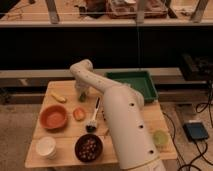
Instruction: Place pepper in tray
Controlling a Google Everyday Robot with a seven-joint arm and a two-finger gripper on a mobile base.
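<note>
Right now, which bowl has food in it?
The dark bowl at the front edge, full of brown bits; the orange bowl and the white bowl look empty. The gripper hangs behind them, near the tray.

Claw L of tray

A wooden tabletop holds a round orange bowl at left, with a chunky orange-red vegetable just beside it. A small yellow curved item lies near the far edge, left of the gripper. A white cup and a dark bowl of brown pieces sit in front. A dark-headed brush lies mid-table.
</note>
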